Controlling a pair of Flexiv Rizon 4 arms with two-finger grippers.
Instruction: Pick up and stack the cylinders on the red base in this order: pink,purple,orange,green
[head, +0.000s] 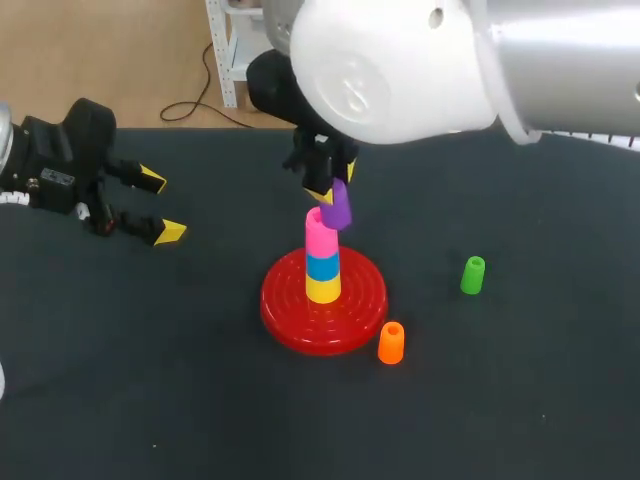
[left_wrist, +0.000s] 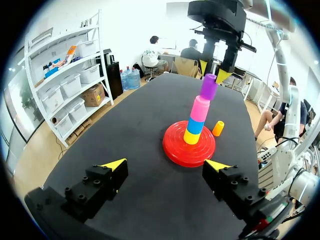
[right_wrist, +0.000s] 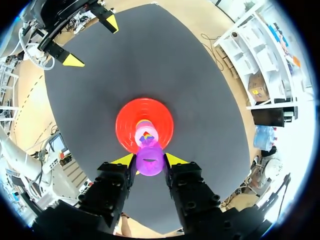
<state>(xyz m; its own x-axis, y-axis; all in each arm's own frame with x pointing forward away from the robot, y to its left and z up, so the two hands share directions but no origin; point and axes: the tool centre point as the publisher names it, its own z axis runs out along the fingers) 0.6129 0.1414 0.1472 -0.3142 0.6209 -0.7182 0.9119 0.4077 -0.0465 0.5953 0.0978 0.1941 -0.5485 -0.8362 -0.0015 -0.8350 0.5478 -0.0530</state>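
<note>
Purple's turn: the right tool (head: 336, 184) pinches the purple cylinder (head: 339, 205), tilted, at two o'clock off the pink cylinder (head: 320, 232) topping the red base (head: 285, 305). Next, I'd say: centre, straighten, lower. Left tool (head: 160, 206) spread, at nine o'clock.

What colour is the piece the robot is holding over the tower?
Purple. The cylinder shows best in the left wrist view.
</note>
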